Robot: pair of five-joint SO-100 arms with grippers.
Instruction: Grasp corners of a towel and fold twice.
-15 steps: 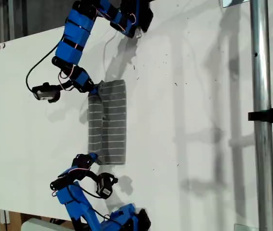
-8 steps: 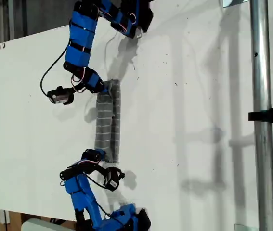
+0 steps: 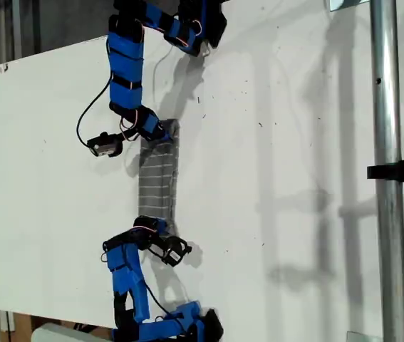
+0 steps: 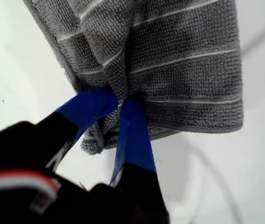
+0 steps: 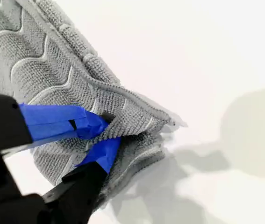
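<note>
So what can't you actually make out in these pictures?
- Which arm is first or second: the wrist views show only towel and table around each hand.
- Cloth inside my first hand and my second hand: covered by blue fingers.
- Arm bases: cut off by the exterior view's edges.

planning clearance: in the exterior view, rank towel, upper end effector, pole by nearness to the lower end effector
1. towel: gripped by it, just above in the view.
2. upper end effector: at the towel's far end.
3. pole: exterior view's right.
</note>
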